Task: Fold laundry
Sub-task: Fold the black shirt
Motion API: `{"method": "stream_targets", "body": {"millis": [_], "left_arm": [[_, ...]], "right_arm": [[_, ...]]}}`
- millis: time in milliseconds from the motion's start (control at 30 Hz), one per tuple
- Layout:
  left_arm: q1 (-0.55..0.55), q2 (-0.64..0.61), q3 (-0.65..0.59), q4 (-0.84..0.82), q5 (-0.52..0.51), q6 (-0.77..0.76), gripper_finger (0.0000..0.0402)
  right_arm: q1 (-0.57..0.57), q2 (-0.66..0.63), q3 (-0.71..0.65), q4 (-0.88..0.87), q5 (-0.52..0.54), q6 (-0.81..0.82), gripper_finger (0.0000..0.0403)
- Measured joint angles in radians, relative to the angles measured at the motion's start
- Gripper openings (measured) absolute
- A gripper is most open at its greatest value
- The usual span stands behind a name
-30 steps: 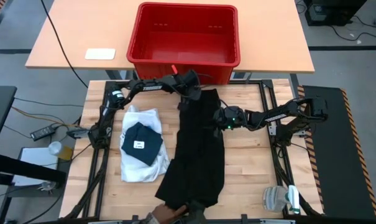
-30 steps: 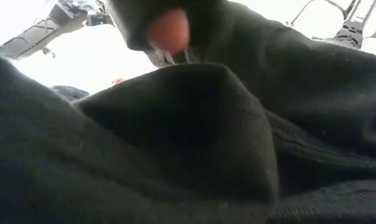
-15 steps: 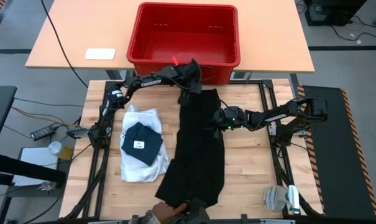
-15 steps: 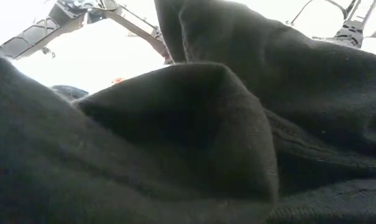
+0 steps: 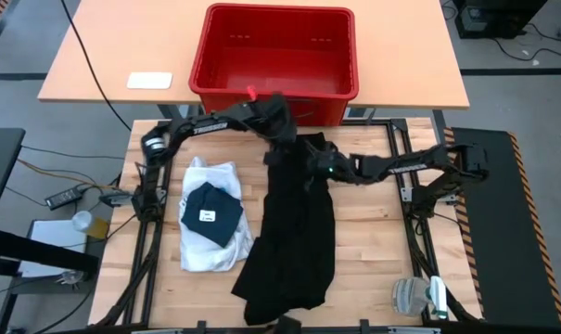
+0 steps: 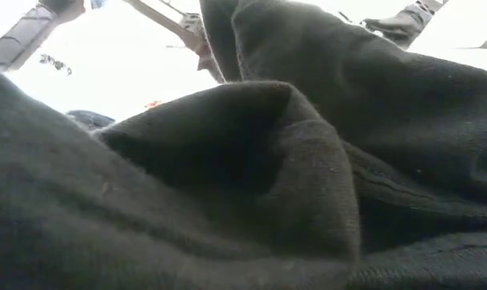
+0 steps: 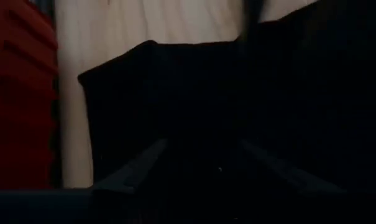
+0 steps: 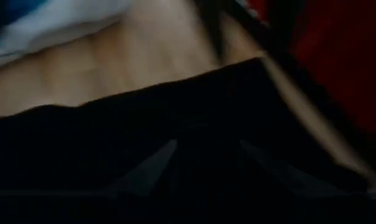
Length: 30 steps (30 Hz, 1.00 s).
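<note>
While the long black garment lay stretched down the table, the left gripper hovered over its upper corner beside the red crate. Just beside it, the right gripper hovered over the same top edge. Left of both lay a white shirt under a small dark piece.

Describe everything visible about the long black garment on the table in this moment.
The long black garment is soft, dark, matte cloth lying lengthwise down the middle of the wooden table, widening toward the near edge, where it splits into two leg ends. Its far end is bunched by the red crate, where the left gripper and the right gripper both hover over the cloth. Its left edge lies just beside the white shirt. Folds of it fill the low view.
</note>
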Motion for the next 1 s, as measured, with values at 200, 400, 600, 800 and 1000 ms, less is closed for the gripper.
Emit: {"method": "stream_targets", "body": {"millis": [200, 400, 600, 800, 1000], "left_arm": [[-0.05, -0.21, -0.418, 0.382, -0.094, -0.117, 0.0192], [-0.144, -0.411, -0.726, 0.641, -0.202, -0.209, 0.0192], [-0.235, -0.527, -0.892, 0.77, -0.26, -0.285, 0.0192], [-0.298, -0.547, -0.94, 0.774, -0.29, -0.328, 0.0192], [-0.315, -0.539, -0.948, 0.759, -0.306, -0.339, 0.0192]], "right_arm": [[-0.089, 0.001, 0.12, -0.091, -0.124, -0.058, 0.0162], [-0.174, 0.105, 0.257, -0.189, -0.182, -0.126, 0.0162], [-0.2, 0.315, 0.495, -0.43, -0.179, -0.143, 0.0161], [-0.215, 0.485, 0.697, -0.656, -0.07, -0.143, 0.0161], [-0.21, 0.607, 0.856, -0.791, -0.098, -0.181, 0.0154]]}}
